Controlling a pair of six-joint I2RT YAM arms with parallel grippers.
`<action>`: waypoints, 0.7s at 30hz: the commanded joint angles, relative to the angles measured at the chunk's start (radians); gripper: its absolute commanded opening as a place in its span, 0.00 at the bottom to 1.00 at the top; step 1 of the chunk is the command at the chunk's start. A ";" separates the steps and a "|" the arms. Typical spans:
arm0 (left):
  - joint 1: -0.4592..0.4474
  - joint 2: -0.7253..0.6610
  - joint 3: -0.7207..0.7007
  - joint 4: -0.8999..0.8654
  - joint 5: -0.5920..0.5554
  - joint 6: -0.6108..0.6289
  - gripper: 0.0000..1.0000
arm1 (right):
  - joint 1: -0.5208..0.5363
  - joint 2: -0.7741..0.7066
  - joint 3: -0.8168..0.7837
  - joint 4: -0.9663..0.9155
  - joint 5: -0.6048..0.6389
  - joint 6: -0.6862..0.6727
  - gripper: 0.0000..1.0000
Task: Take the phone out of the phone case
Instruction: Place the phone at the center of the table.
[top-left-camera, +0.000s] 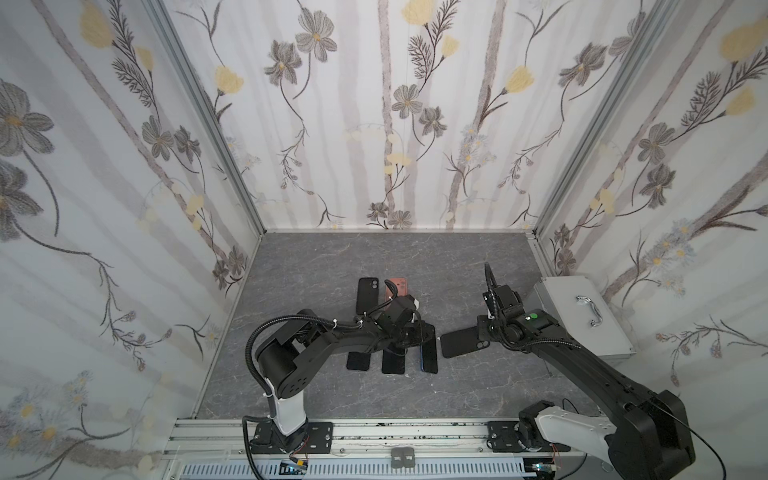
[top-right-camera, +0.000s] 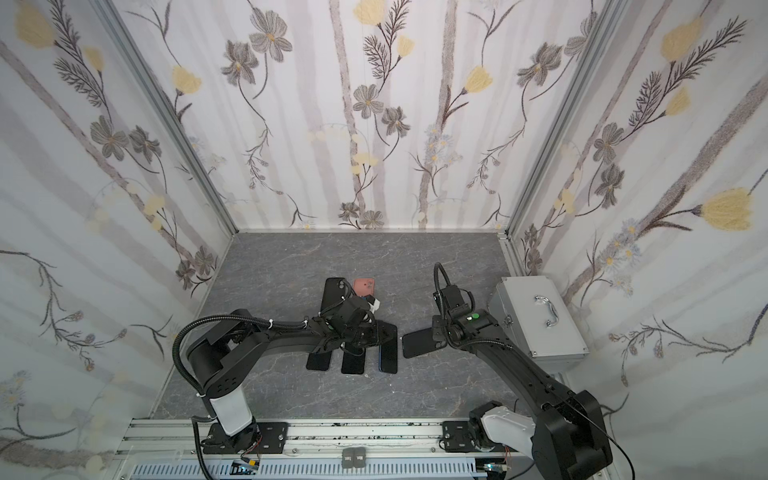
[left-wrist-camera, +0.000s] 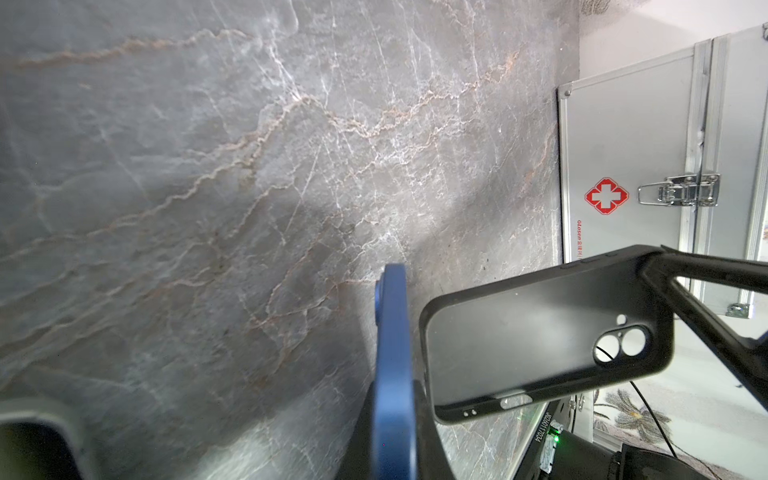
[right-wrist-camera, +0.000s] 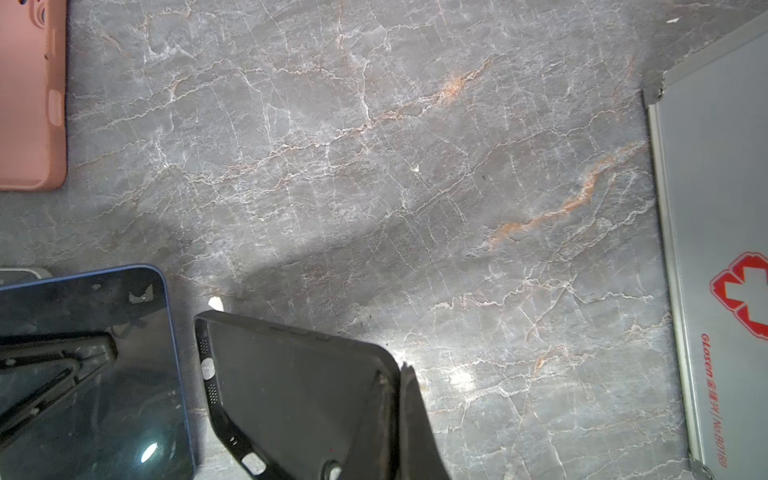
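The left tool (left-wrist-camera: 395, 399) is closed on the blue phone (left-wrist-camera: 392, 357), beside the empty black case (left-wrist-camera: 540, 345) pinched in the right tool (top-left-camera: 482, 332). The edge grip looks thin; the phone may slip onto the phones on the surface (top-left-camera: 415, 257).

On the grey metal case (left-wrist-camera: 623, 137) you can read a red cross emblem (left-wrist-camera: 606, 195) with "GLosen" in red beside it; the right wrist view adds "No.BD169", roughly. A sticker (left-wrist-camera: 550, 428) on the robot arm reads something like "0820117034".
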 joint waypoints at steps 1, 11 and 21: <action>0.000 0.008 0.006 0.042 -0.011 -0.031 0.10 | -0.002 0.003 -0.009 0.063 0.005 -0.001 0.00; 0.000 0.019 -0.003 0.041 -0.031 -0.060 0.18 | -0.003 0.046 -0.021 0.098 0.008 -0.012 0.00; 0.000 0.018 -0.014 0.028 -0.034 -0.064 0.26 | -0.008 0.064 -0.028 0.114 0.009 -0.016 0.00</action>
